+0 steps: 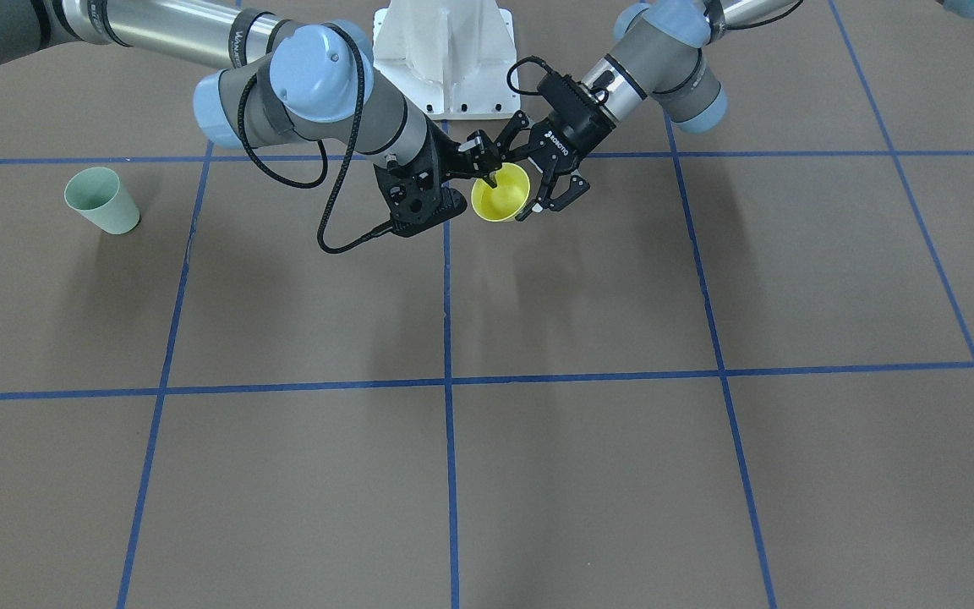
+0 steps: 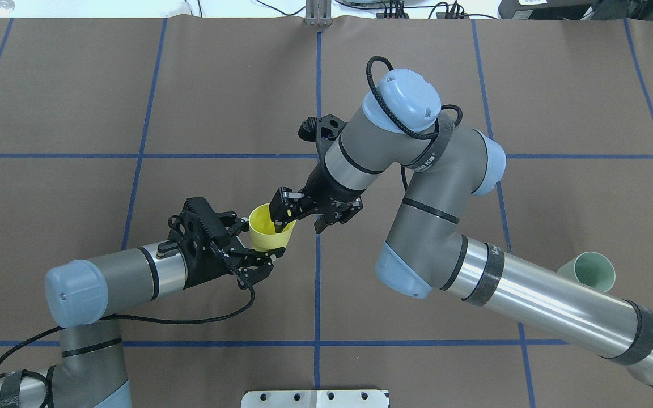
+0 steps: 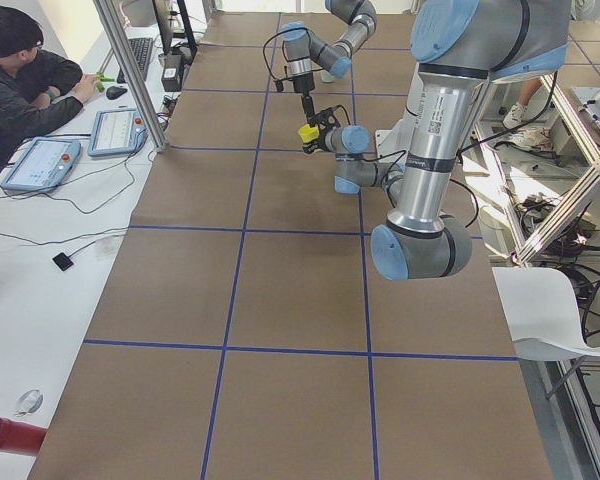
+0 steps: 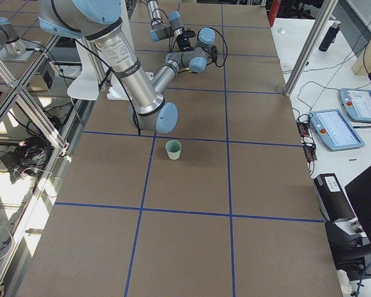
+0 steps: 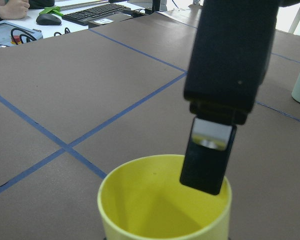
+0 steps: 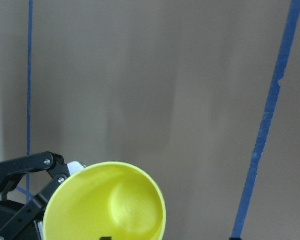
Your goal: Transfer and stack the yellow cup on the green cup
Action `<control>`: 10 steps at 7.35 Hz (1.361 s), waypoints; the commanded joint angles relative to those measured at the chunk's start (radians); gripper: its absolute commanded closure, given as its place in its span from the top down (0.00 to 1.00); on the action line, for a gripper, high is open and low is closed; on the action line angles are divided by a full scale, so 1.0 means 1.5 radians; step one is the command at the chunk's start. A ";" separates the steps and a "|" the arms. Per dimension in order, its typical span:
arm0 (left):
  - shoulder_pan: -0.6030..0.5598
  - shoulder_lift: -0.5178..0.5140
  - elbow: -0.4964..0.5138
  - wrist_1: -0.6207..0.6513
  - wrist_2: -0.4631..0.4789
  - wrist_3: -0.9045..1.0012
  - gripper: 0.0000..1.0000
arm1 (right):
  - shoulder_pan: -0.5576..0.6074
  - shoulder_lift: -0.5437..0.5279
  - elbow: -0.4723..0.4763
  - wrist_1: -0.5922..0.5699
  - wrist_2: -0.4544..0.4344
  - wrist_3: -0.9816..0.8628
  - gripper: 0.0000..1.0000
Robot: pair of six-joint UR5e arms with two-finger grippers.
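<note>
The yellow cup point(image 1: 500, 201) hangs tilted above the table's middle, near the robot's base. My left gripper point(image 2: 261, 238) is shut on the yellow cup point(image 2: 270, 237), one finger on each side of its body. My right gripper point(image 2: 299, 224) is open and straddles the cup's rim. One of its fingers point(image 5: 207, 160) dips inside the cup point(image 5: 160, 205); the other stays outside, apart from the wall. The green cup point(image 2: 590, 271) stands upright alone on my right side, partly behind my right arm, and also shows in the front view point(image 1: 102, 200) and the right side view point(image 4: 173, 149).
The brown table is marked with a blue tape grid. The white base plate point(image 1: 445, 51) sits just behind the grippers. An operator point(image 3: 20, 70) sits at a side desk with tablets and a keyboard, off the table.
</note>
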 commanded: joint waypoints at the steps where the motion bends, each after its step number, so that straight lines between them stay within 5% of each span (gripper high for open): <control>1: 0.003 -0.005 -0.001 0.000 0.002 -0.003 0.00 | -0.007 -0.001 -0.001 0.000 -0.001 0.003 0.73; 5: 0.004 0.001 0.001 -0.002 0.005 -0.023 0.00 | -0.007 -0.005 -0.001 0.001 -0.001 0.008 0.55; 10: 0.019 -0.002 0.003 -0.003 0.006 -0.024 0.00 | -0.005 -0.003 0.001 0.007 -0.001 0.011 0.56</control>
